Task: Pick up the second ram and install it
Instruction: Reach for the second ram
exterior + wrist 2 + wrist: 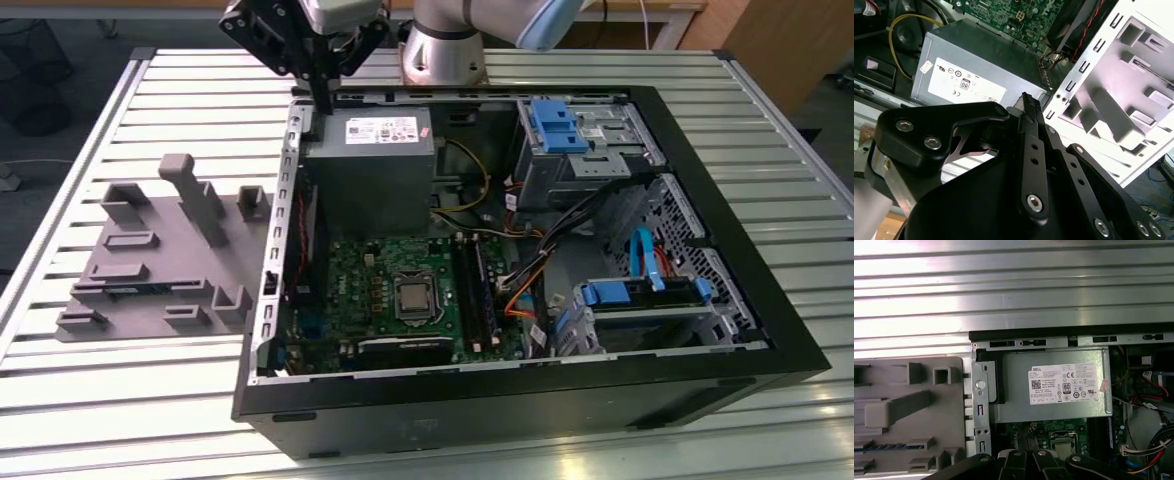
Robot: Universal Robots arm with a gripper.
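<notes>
End effector (324, 104) narrow, empty, above the power supply (367, 170) of the case (534, 395); second ram (891, 446) lies beside the case, long axis pointing at it.

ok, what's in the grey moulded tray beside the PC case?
A thin blue-green memory stick sits in one slot of the grey moulded tray, among raised grey blocks. Only a narrow strip shows; the rest is covered by the slot.

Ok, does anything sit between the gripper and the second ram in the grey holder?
Nothing visible blocks it. The blue-green ram stick lies uncovered in the grey moulded holder, beside the black computer case. The gripper hangs over the case's silver side wall, which borders the holder, its jaws shut.
</notes>
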